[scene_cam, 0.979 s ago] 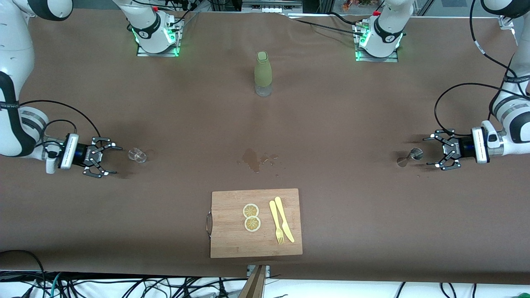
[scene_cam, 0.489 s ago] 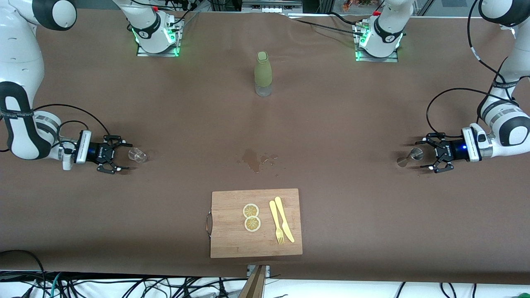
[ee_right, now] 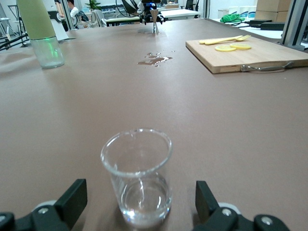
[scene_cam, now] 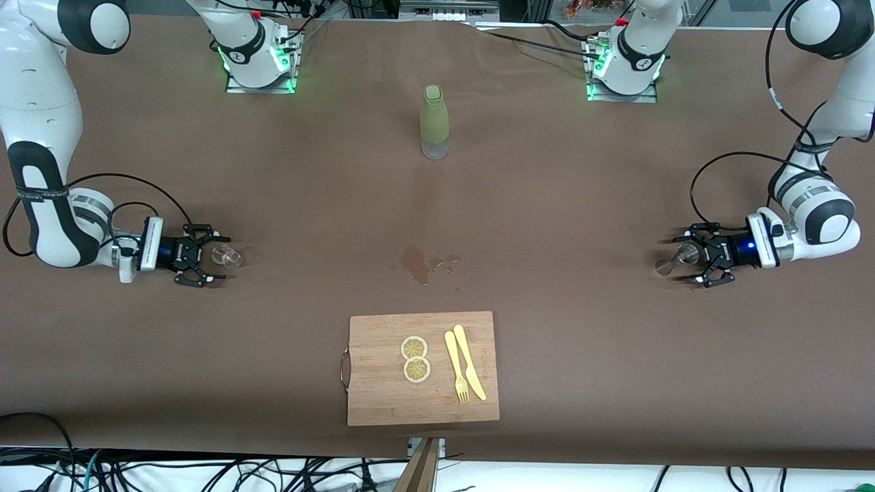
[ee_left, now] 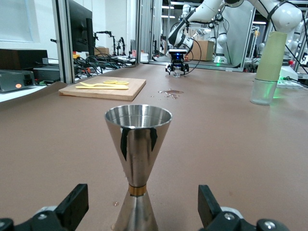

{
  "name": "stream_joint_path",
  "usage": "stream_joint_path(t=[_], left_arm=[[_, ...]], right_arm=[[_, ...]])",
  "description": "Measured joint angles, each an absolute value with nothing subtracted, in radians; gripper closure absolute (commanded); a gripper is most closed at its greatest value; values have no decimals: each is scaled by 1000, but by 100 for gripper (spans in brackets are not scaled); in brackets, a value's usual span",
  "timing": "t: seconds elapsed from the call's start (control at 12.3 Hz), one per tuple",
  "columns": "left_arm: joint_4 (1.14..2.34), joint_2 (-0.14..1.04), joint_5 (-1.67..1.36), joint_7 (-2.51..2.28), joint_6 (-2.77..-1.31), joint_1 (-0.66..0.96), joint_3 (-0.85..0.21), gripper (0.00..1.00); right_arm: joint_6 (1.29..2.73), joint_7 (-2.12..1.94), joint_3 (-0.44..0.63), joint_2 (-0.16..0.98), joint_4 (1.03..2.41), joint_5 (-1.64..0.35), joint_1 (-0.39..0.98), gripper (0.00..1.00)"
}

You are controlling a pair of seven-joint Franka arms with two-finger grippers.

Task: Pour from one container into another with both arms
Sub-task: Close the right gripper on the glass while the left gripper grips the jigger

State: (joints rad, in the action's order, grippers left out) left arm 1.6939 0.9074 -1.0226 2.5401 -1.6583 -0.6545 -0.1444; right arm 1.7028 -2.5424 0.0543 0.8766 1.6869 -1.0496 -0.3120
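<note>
Glossy steel jigger (ee_left: 138, 159); clear glass cup (ee_right: 136, 175); matt wooden board (scene_cam: 423, 369).

Wide bare table (scene_cam: 588, 205) lies between the two ends. At the right arm's end the glass (scene_cam: 226, 257) stands upright between the spread fingers of the right gripper (scene_cam: 213, 259), with a gap on each side. At the left arm's end the jigger (scene_cam: 677, 260) stands likewise inside the open left gripper (scene_cam: 687, 260). Mid-table obstacles: bottle (scene_cam: 433, 123) near the bases, spill (scene_cam: 420, 262) at centre, cutting board (scene_cam: 383, 396) nearest the camera, all well apart.
</note>
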Motion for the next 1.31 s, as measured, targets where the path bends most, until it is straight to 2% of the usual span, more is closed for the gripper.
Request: stream_joint_path(t=[0.73,0.98,1.14,1.31], left_arm=[[1694,932,-1096,2557,-1658,-625,-150,2],[1694,939,-1122,2579,-1658,-611,-150,5],[1694,941,-1129,2582,-1658,-602,-150,9],[1695,943,-1129,2585,-1658,-597,-150,24]], right_arm=[[1704,-2542,42,880,1686,-1051,-312,8],[1704,-2542,42,880,1686,-1051,-313,15],[1704,-2542,42,880,1686,-1051,-313,21],[1704,-2542,42,880,1685,-1051,-313,27]])
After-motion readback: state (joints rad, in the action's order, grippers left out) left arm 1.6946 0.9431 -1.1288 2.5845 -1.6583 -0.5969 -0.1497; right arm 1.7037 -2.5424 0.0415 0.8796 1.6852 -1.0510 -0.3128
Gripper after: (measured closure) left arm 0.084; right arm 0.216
